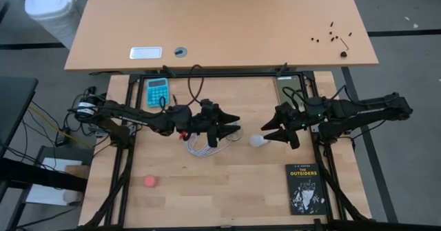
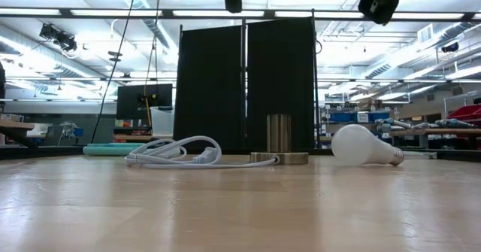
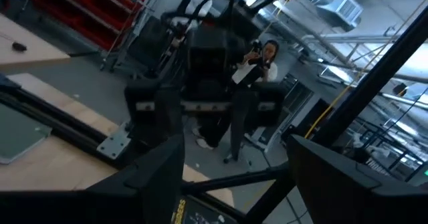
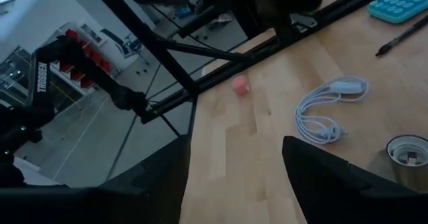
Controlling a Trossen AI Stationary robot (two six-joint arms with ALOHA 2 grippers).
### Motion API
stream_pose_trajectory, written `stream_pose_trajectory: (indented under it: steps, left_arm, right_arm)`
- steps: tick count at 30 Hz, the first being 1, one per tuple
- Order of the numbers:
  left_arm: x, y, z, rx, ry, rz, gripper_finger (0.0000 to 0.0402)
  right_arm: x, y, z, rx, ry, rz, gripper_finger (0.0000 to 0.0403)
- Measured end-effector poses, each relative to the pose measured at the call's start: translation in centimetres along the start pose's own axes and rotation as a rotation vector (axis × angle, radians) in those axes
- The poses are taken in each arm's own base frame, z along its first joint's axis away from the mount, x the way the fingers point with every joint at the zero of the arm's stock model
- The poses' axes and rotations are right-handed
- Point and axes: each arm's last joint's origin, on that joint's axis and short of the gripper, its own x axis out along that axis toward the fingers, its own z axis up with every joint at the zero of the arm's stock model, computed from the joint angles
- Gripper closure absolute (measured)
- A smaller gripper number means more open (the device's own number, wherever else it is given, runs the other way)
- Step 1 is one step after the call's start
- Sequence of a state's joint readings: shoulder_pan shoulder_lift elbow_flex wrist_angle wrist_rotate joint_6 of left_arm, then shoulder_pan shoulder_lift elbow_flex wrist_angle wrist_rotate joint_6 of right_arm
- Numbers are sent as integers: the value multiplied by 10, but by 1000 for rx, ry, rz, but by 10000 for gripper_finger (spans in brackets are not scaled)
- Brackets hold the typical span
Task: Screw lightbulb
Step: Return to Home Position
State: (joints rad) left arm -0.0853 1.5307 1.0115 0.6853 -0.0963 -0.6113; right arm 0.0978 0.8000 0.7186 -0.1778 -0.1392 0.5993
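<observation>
Bulb (image 2: 361, 145) lies on its side on the bench (image 1: 207, 196), just right of the socket (image 2: 279, 158) and not screwed in. Nothing's gripping it. Left tool (image 1: 234, 123) and right tool (image 1: 264, 130) hang high above, both released and empty. My guess is they're clear to head home.

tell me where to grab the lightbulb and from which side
Grip the lightbulb across its wide frosted globe, coming straight down from above. It lies on its side on the table, so the globe is the highest part, and the grey screw base is left free for threading. The right gripper hangs closest.
</observation>
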Motion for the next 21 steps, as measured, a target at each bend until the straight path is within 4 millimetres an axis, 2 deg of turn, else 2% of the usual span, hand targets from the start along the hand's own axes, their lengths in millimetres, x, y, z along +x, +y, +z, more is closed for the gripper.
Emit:
stream_pose_trajectory:
  steps: [4,11,21]
  left_arm:
    - [0,0,0,0,-2,-1,133]
    - [0,0,0,0,0,0,133]
    - [-3,2,5,3,-1,16,133]
  right_arm:
    - [3,-10,-6,1,-40,5,153]
    - [7,-25,-10,-38,-306,121,155]
    - [9,-47,-37,-48,-368,143,154]
